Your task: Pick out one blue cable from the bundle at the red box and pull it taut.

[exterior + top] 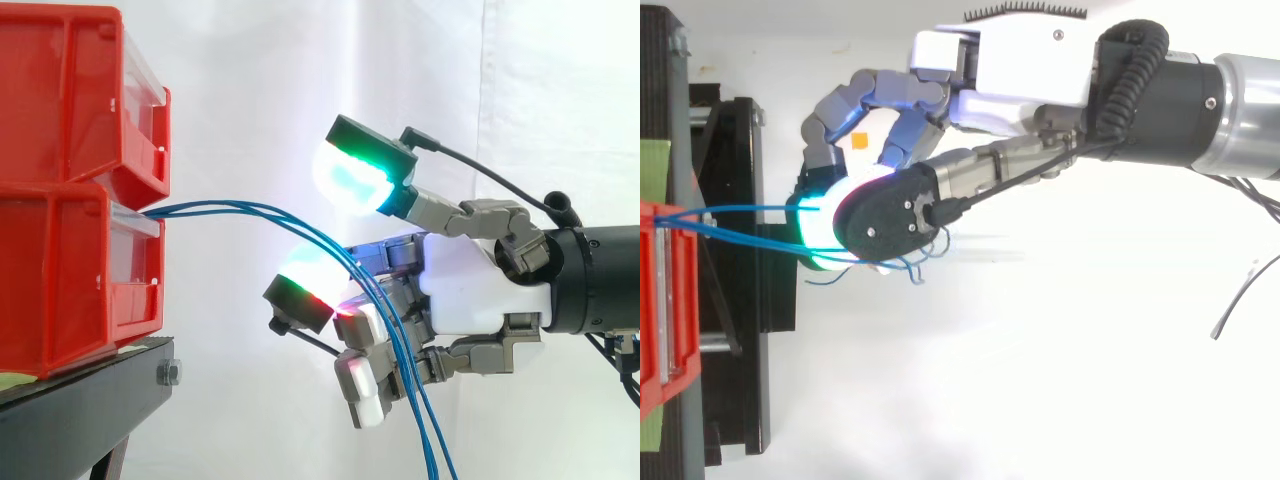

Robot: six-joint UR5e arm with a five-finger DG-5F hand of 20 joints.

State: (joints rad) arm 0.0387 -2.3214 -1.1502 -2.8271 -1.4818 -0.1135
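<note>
Several blue cables (260, 209) are seen sagging from the red box (70, 280) across to the hand (465, 285), whether one is gripped cannot be told, and the pull until taut is judged not yet done.

A white curtain (250, 80) hangs behind my hand (470, 290), one vertical fold running down above it. Ahead and lower stands a black stand (90, 400); beneath lies a white surface (990, 400).
</note>
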